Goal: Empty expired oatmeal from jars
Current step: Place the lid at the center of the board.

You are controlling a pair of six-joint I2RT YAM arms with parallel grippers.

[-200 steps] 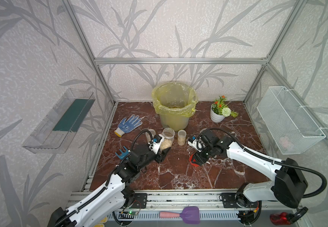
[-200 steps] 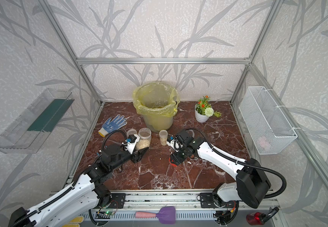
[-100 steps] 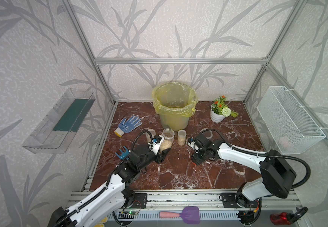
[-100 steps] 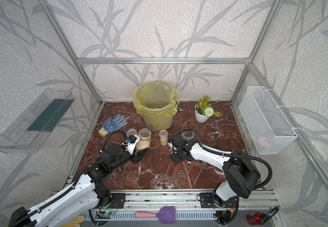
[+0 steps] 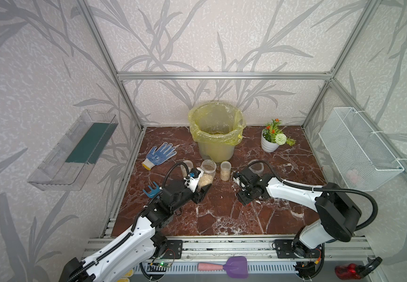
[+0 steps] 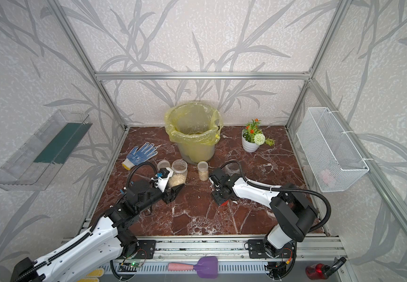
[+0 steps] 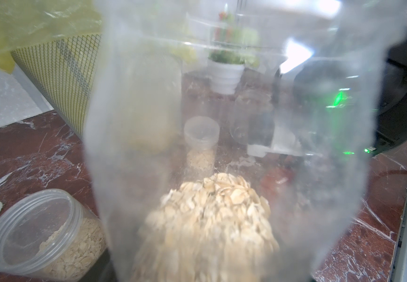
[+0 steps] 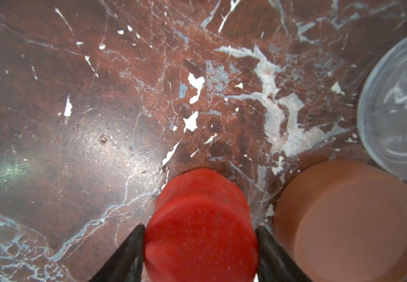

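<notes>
At bench centre, seeing wide jar pinched in left gripper, jaws closed partway against its clear wall. Carries oatmeal in its lower part, mouth up. Just at 3 o'clock of it, spotting slim jar standing apart, open, oatmeal at the bottom. At 9 o'clock, behind the left wrist cable, finding third jar, part-filled with oatmeal too. Further toward 3 o'clock, seeing right gripper pointing down at the bench, jaws closed partway on red lid, one finger on each side. Just beside it on the bench, noting brown lid and clear round piece; cannot tell lid or jar. At 12 o'clock by the back wall, seeing bin with yellow bag; flower pot at 2 o'clock, glove at 10 o'clock.
</notes>
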